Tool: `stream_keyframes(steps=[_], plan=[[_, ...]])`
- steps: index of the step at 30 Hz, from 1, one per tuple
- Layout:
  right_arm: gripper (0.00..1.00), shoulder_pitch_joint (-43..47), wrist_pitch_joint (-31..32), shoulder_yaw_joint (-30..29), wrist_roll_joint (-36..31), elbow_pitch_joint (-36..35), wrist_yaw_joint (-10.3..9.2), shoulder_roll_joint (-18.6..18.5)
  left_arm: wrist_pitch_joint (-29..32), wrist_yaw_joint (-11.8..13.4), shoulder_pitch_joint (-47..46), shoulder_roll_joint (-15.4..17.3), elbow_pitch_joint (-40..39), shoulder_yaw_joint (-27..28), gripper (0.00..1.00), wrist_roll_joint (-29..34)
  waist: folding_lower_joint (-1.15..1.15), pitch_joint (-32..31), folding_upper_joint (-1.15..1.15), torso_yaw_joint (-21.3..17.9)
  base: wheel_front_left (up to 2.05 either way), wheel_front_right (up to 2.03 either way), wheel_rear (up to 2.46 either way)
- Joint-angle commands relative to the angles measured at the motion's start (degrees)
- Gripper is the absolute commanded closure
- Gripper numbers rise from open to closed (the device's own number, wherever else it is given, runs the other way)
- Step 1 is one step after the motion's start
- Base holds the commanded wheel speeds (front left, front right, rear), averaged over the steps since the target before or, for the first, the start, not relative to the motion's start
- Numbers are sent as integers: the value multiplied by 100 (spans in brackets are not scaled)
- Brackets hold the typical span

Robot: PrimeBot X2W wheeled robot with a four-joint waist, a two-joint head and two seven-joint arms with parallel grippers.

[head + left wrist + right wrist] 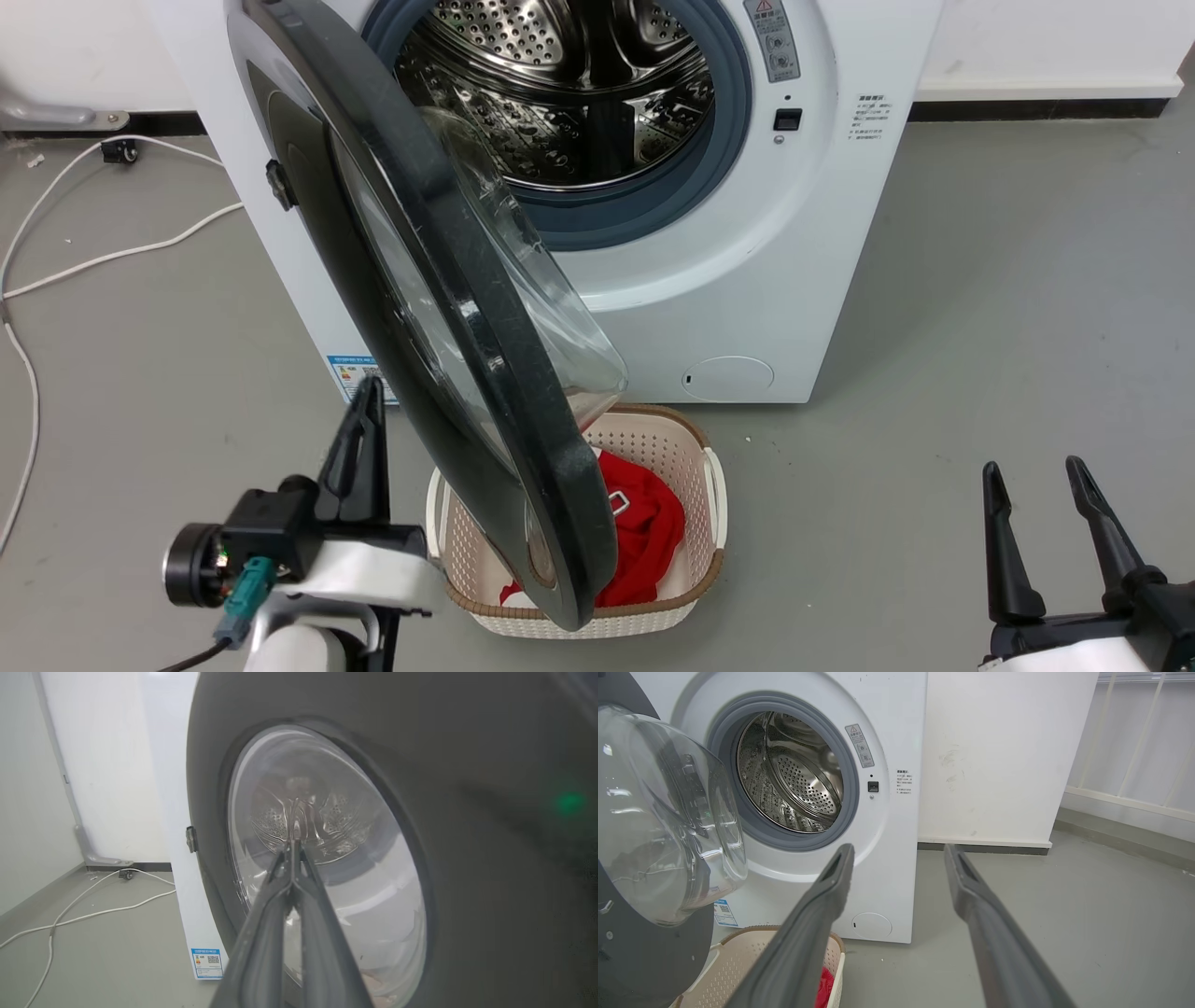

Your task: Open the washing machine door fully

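Your washing machine door (467, 289) stands half open, sticking out over the basket (695, 551). Your left gripper (372, 397) is pinched closed beside the door's outer face, holding nothing. Your right gripper (1032, 467) is spread wide.

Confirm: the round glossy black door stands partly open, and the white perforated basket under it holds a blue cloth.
The head view shows the cloth is red, not blue. The round glossy black door is partly open over the white perforated basket.
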Motion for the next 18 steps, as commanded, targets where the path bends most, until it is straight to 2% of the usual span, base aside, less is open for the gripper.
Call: stream_keyframes(steps=[1,6,18], plan=[[0,-9,17,-1,38,-30,-4,13,-15,38,-118,-2,-199,39,100,-7,0,-2,0,2,0,0,0],[0,25,30,2,46,-37,-4,13,-14,90,-197,-1,-784,118,100,33,0,-5,0,9,0,0,0],[0,10,61,17,70,-19,-4,13,-14,207,-514,-2,-2954,35,100,206,0,-16,0,17,0,0,0]])
